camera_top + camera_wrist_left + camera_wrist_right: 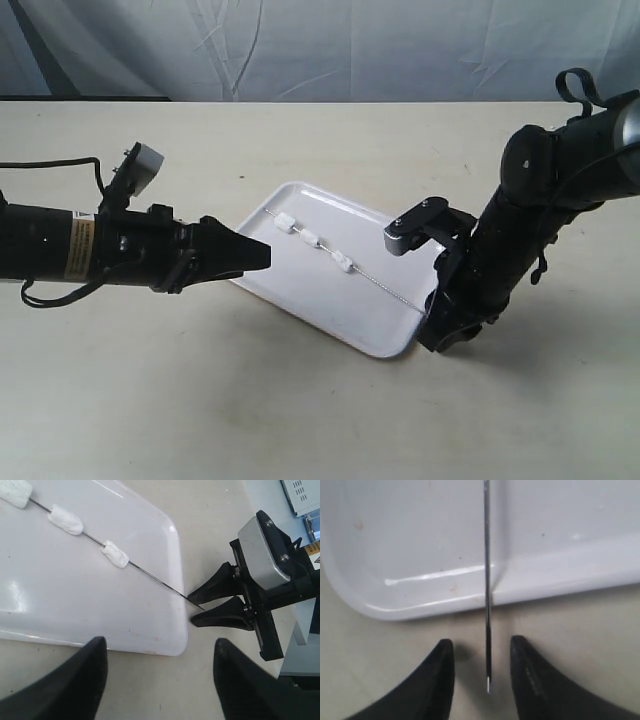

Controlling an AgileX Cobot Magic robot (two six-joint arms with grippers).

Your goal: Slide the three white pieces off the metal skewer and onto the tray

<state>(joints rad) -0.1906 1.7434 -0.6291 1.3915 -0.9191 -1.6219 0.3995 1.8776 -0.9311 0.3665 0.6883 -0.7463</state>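
The left gripper (258,254) lies level above the table (300,420), its tip just beside the tray's left rim. Its two black, tapered fingers (87,680) stand wide apart and hold nothing.

The tray (310,285) is shallow white glossy plastic with rounded corners and a low rim, set at a slant on the matte beige table. A few small brownish specks mark its floor.

The skewer (375,282), a thin, straight, shiny metal rod, runs diagonally across the tray. The three pieces are threaded on its left half, spaced apart in a row: first (285,223), second (311,239), third (344,263). They are white, blocky with softened corners, and look rough and spongy.

The skewer's right end passes over the tray's rim near the right corner and stops between the fingers of the right gripper (481,642). Those black, pointed fingers (440,680) are a little apart, with a gap showing on each side of the rod, so they are not clamped on it.
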